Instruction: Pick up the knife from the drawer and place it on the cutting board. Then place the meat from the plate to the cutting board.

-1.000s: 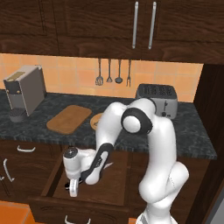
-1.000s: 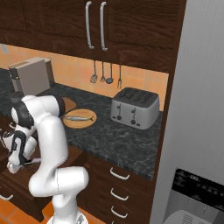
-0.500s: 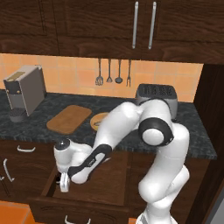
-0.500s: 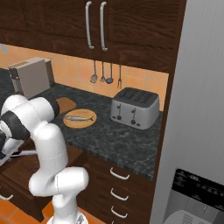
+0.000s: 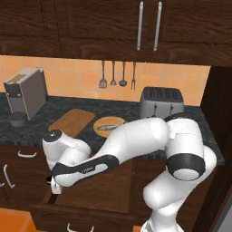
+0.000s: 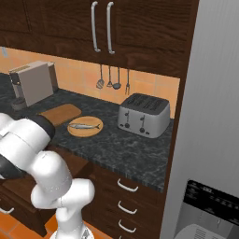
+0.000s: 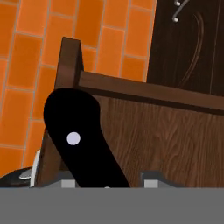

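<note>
Gripper (image 5: pixel 51 185) is above the open drawer (image 5: pixel 97 188), with the knife (image 7: pixel 83 140) handle right between its fingers; can't tell if it's clamped yet. Fish (image 5: pixel 110 127) sits on the plate (image 5: pixel 100 131), beside the cutting board (image 5: pixel 71 121).

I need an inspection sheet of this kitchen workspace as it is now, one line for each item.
Surface: dark speckled counter, above the open drawer.
Job's things: knife, its black handle close before the camera over the drawer floor; cutting board bare; meat lying on the plate, beside the board.
Clutter: toaster; coffee machine.
Grippers: gripper above the drawer's left end; finger tips at either side of the handle, grip not confirmed.
Cables: nothing seen.
Surroundings: utensils hanging on the orange tile wall; upper cabinets; grey appliance at right.
</note>
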